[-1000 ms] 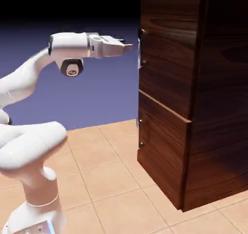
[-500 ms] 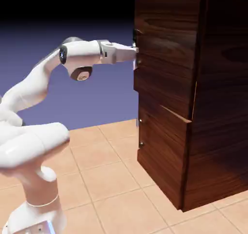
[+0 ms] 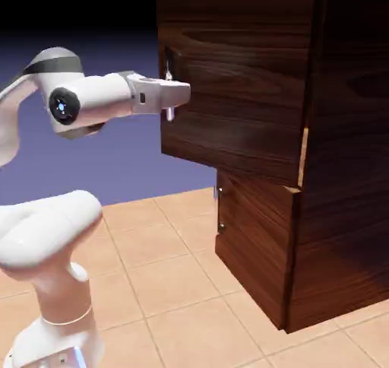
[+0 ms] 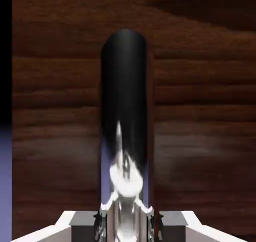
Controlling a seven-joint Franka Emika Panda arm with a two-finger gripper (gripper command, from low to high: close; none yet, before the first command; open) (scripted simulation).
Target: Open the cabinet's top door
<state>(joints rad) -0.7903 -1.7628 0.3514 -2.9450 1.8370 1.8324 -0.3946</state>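
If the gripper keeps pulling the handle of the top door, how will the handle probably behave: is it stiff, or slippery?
The handle looks like glossy polished metal, so it is probably stiff and unlikely to bend. Its mirror-like round surface may be slippery; the gripper, shut on it, could slide along it. The top door already stands ajar, so it probably swings as one rigid panel.

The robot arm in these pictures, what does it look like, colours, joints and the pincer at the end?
The arm is glossy white with rounded, bulbous segments. A dark grey band wraps one joint, and a round dark cap with a small blue dot marks another. The white hand ends in a small pincer, whose two grey finger tips show at the hand view's bottom edge. No cables are visible.
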